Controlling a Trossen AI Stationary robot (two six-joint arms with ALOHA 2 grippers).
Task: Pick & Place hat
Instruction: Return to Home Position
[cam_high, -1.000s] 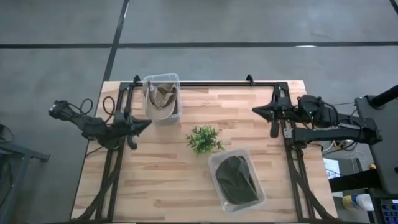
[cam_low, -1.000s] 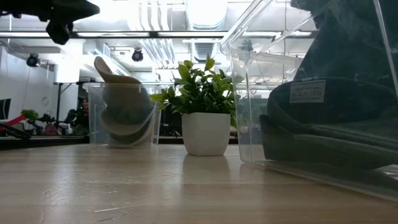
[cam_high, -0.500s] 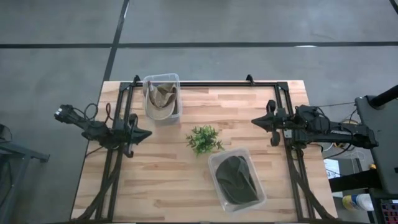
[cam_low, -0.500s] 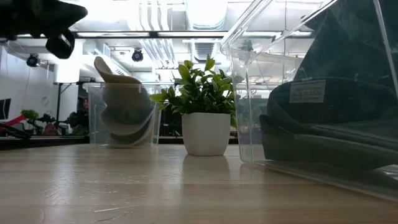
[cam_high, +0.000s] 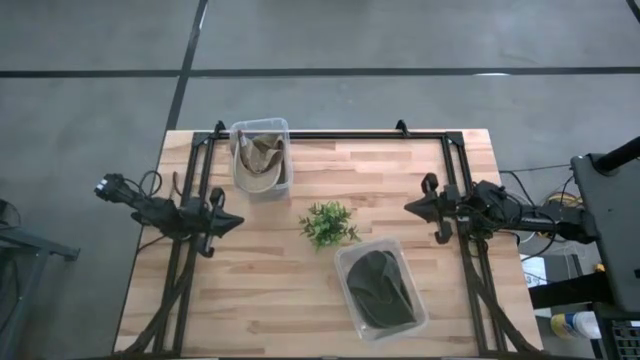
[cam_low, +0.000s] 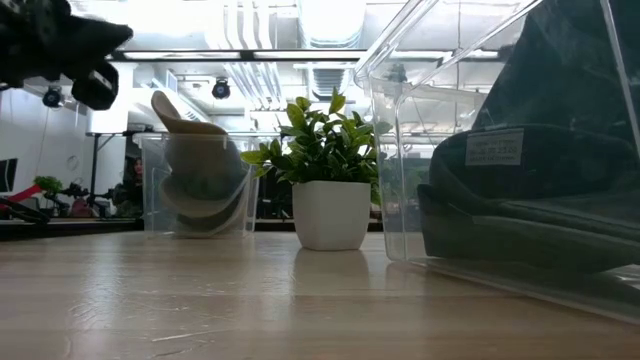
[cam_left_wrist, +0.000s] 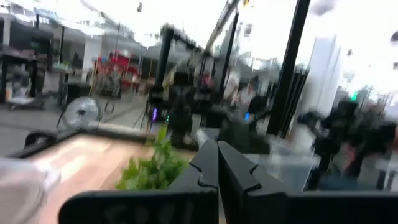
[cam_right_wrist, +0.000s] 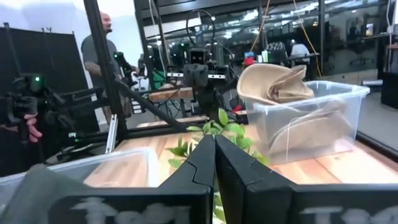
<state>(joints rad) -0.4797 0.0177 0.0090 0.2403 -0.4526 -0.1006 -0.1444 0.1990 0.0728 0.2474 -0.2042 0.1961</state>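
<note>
A tan hat sits crumpled in a clear bin at the table's far left; its crown sticks above the rim. A dark hat lies in a second clear bin near the table's near edge and fills the right of the low view. My left gripper hovers shut above the table's left side, left of the plant. My right gripper hovers shut above the right side, pointing at the plant. Their fingers meet in both wrist views.
A small green plant in a white pot stands mid-table between the two bins. Black frame rails run along the left and right sides. Bare wood lies at the near left. A person stands beyond the table.
Both arms have swung toward the table's near edge, staying shut. The left gripper has also sunk lower, as the low view shows. The hats, bins and plant have not moved.
</note>
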